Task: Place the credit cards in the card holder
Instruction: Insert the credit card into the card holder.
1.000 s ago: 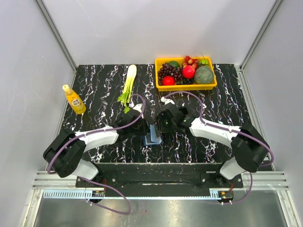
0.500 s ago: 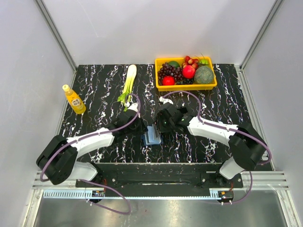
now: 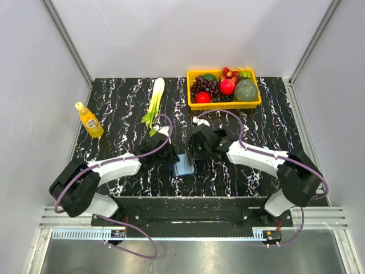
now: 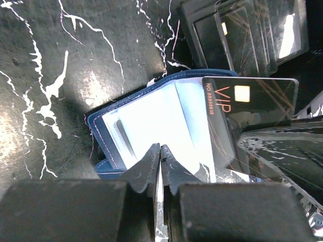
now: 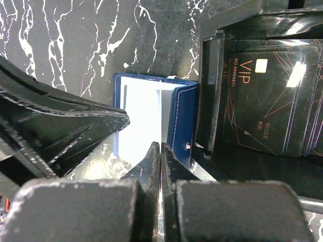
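Starting with the top view, the left gripper (image 3: 169, 156) sits just left of the card holder (image 3: 183, 166), its arm drawn back in after swinging outward half a second ago. The right gripper (image 3: 197, 152) stays just behind the holder, which has barely shifted. I read this as the left arm resettling to steady the holder. A green stalk (image 3: 154, 100) and a yellow fruit basket (image 3: 224, 105) lie well behind the holder and a yellow bottle (image 3: 89, 120) far to its left, none in the way.

From the left wrist, the left fingers are pressed together at the holder's near edge, seemingly nipping its flap so the pale inside (image 4: 151, 116) lies open. A black VIP card (image 4: 250, 103) slants over the holder's far half, not yet seated.

From the right wrist, the right fingers are pressed together, apparently pinching that card edge-on. The holder's navy flap (image 5: 181, 121) stands against the black tray (image 5: 208, 96) of spare cards just beside it, and that wall crowds the approach.
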Motion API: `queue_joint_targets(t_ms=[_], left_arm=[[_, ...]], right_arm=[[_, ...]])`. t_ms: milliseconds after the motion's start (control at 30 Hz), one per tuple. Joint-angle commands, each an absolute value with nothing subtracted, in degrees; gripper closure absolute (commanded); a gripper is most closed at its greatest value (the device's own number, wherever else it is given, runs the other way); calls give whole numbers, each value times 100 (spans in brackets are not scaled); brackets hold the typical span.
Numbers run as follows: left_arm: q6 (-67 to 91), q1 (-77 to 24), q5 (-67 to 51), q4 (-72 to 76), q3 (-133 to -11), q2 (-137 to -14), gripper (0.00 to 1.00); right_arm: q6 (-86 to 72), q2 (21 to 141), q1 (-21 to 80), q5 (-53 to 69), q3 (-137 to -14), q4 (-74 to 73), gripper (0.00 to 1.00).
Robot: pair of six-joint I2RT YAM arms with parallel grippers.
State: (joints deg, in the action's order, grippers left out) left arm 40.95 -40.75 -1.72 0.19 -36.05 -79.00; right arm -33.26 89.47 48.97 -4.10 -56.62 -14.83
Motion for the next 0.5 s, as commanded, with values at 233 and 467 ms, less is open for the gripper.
queue_joint_targets(t_ms=[233, 467], left_arm=[[4087, -4122, -1072, 913, -4061, -8613, 94], [4113, -4157, -1371, 1177, -4263, -9061, 94]], right_arm=[[-3261, 8482, 4939, -685, -5853, -1714, 100], [-3243, 8095, 4939, -651, -5933, -1775, 100]])
